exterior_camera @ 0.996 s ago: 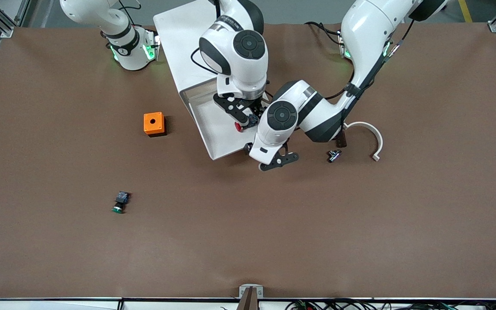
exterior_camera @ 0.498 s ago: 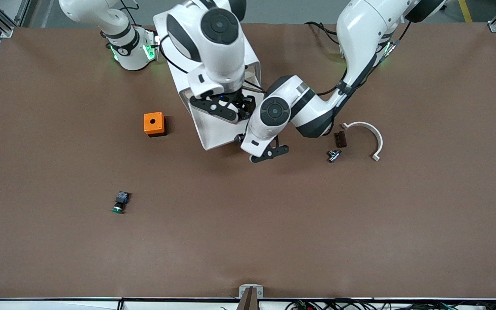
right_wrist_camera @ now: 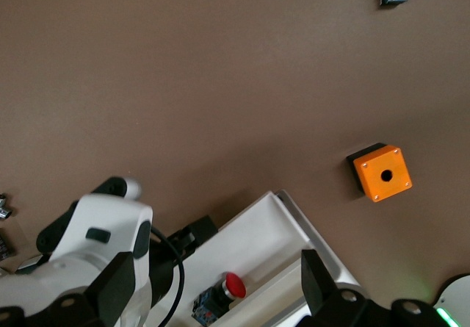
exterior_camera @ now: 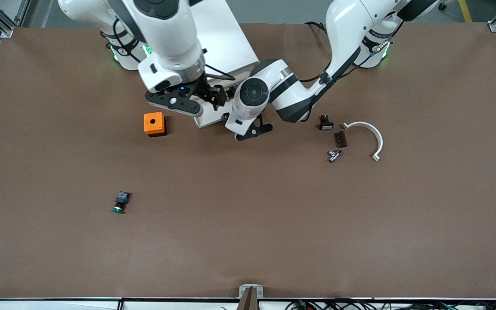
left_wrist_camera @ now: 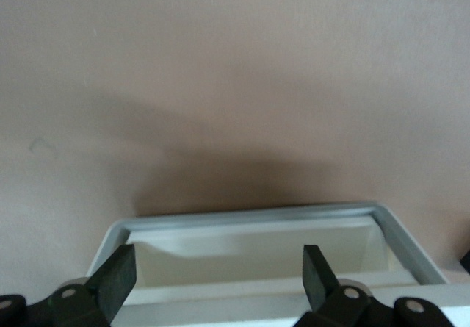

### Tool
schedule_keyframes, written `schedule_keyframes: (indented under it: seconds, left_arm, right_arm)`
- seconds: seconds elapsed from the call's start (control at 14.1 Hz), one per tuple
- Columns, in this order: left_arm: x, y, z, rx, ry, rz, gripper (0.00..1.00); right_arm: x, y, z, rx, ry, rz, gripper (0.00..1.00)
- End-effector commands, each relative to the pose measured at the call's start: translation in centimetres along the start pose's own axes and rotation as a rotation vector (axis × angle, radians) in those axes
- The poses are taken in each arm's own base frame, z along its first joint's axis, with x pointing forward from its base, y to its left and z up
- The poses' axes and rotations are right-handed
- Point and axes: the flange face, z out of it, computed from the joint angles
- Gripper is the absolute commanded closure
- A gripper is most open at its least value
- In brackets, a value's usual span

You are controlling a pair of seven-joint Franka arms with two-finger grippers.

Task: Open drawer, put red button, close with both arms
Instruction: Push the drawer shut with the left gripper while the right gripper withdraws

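Observation:
The white cabinet (exterior_camera: 226, 38) stands near the arms' bases, its drawer (exterior_camera: 208, 121) pulled out only a little. The red button (right_wrist_camera: 224, 295) lies inside the drawer and is hidden under the right arm in the front view. My left gripper (exterior_camera: 251, 130) is open and empty at the drawer's front; in the left wrist view its gripper (left_wrist_camera: 217, 272) straddles the drawer's rim (left_wrist_camera: 257, 213). My right gripper (exterior_camera: 187, 101) is open and empty, raised above the drawer; the right wrist view (right_wrist_camera: 213, 279) looks down on it.
An orange box (exterior_camera: 154, 123) sits beside the drawer toward the right arm's end. The green-capped button (exterior_camera: 119, 202) lies nearer the front camera. A white curved piece (exterior_camera: 372, 128), a brown block (exterior_camera: 339, 138), a metal part (exterior_camera: 334, 155) and a small black part (exterior_camera: 326, 123) lie toward the left arm's end.
The right gripper let go of the red button in the drawer and rose away. The left gripper moved toward the cabinet with the drawer front, and the drawer slid mostly in.

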Motion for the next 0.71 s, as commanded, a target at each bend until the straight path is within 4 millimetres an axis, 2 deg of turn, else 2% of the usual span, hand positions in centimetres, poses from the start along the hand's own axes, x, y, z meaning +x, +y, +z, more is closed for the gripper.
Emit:
schedule_keyframes:
  seconds: [0.0,0.21,0.36,0.64]
  left_arm:
    - [-2.6,0.3,0.6,0.009,-0.024,-0.015,0.00]
    - [-4.7,0.7,1.0,0.015,-0.039,-0.032,0.00]
    - [-5.9,0.9,1.6,0.024,-0.046,-0.039,0.00]
    - [-6.2,0.9,1.2,0.023,-0.043,-0.061,0.00]
  right_arm:
    - [3.3,4.8,-2.7,0.052,-0.040,-0.027,0.00]
    - [8.1,10.8,-4.6,0.072,-0.058,-0.034,0.00]
    - [10.6,14.4,-4.8,0.066,-0.061,-0.100,0.00]
    - [13.9,20.5,-4.7,0.042,-0.085,-0.137,0.00]
